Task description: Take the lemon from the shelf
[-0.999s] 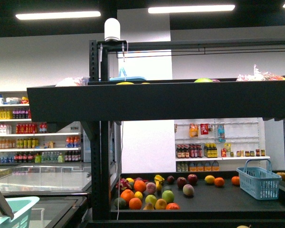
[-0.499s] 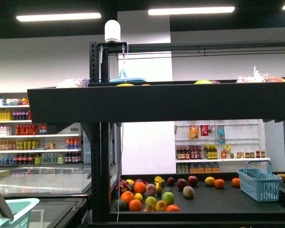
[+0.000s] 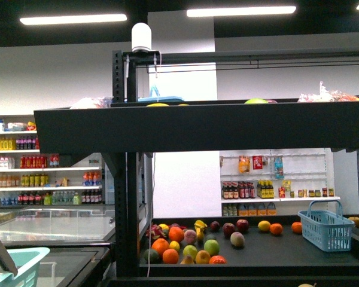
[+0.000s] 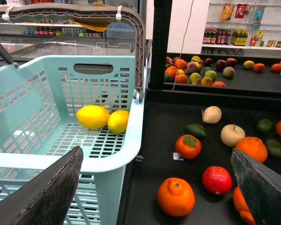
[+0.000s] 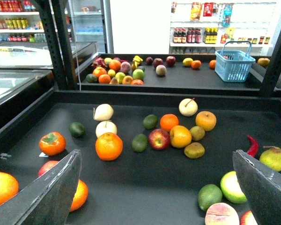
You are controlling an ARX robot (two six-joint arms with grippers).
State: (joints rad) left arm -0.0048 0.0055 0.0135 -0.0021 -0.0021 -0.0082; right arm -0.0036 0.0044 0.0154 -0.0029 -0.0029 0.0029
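Observation:
Two bright yellow lemons (image 4: 92,116) lie side by side in a pale teal basket (image 4: 61,159) beside the black shelf (image 3: 197,128). My left gripper (image 4: 157,152) hangs open over the basket's corner and the shelf's dark tray (image 4: 159,136), above an orange (image 4: 175,197), with nothing between its fingers. Over the same tray (image 5: 145,183) my right gripper (image 5: 155,152) is open and empty, above bare tray floor. No lemon shows clearly among the near fruit. On the far tray sits a small yellow fruit (image 3: 175,246) in a pile; I cannot tell its kind.
Oranges (image 5: 108,146), a persimmon (image 5: 52,143), apples (image 5: 158,138), avocados, pears and a red chilli (image 5: 253,145) are scattered on the near tray. A blue basket (image 3: 326,229) stands on the far tray. Black perforated uprights (image 5: 60,42) flank the tray. A glass freezer (image 3: 54,227) lies to the left.

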